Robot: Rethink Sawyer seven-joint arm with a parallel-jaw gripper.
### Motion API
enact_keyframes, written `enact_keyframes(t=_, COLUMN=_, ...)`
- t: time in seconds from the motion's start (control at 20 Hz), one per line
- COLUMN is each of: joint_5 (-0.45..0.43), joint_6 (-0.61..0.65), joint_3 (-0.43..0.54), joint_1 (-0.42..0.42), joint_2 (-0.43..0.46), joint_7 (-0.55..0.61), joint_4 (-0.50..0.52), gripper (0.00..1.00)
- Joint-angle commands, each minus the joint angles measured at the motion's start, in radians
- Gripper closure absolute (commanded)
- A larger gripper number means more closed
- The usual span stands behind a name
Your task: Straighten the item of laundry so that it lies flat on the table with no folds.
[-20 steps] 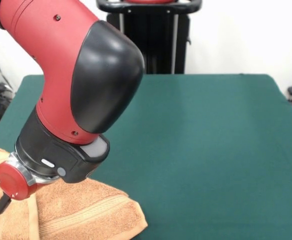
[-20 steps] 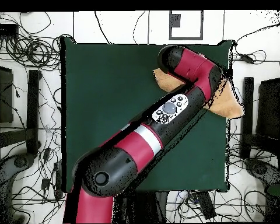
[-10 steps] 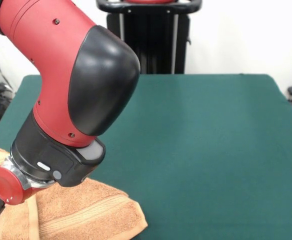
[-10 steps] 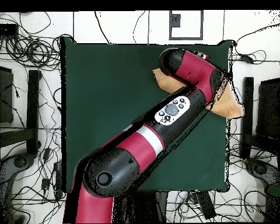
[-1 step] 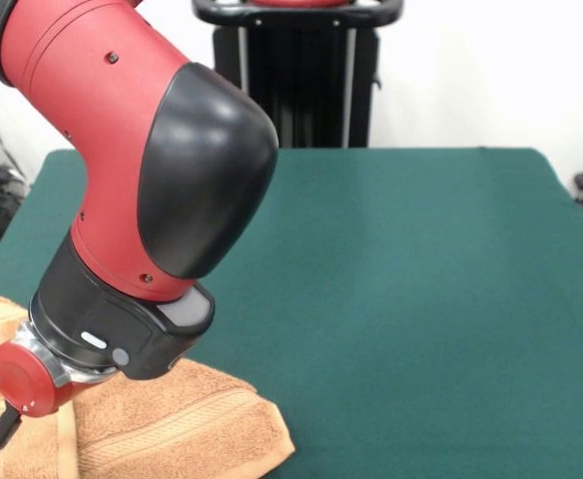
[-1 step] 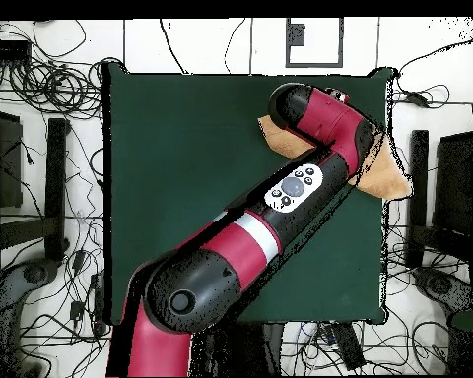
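The item of laundry (image 5: 177, 424), an orange-tan towel with woven stripes, lies bunched and folded at the table's (image 5: 401, 259) near left corner in the front view. My gripper (image 5: 2, 429) hangs under the red wrist, low over the towel's left part, and its lower end shows as a dark tip. The bulky red and black arm hides part of the towel behind it. From overhead, the arm covers the gripper. There the towel (image 6: 383, 175) shows at the green table's (image 6: 181, 148) right edge and reaches a little past it.
A black stand (image 5: 296, 70) rises behind the table's far edge. In the overhead view, cables (image 6: 43, 89) and dark equipment (image 6: 457, 187) lie on the floor around the table.
The wrist and gripper have sunk slightly toward the towel, swinging a little left and back. The towel's shape looks the same.
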Motion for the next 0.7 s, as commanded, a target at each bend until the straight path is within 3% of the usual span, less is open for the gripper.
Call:
enact_keyframes(t=0.05, joint_5=-0.005, joint_6=-0.005, joint_3=0.13, joint_1=0.049, joint_2=0.058, joint_7=0.197, joint_4=0.008, gripper=0.0)
enact_keyframes(t=0.7, joint_5=0.003, joint_6=-0.023, joint_3=0.122, joint_1=0.048, joint_2=0.084, joint_7=0.225, joint_4=-0.013, gripper=0.0)
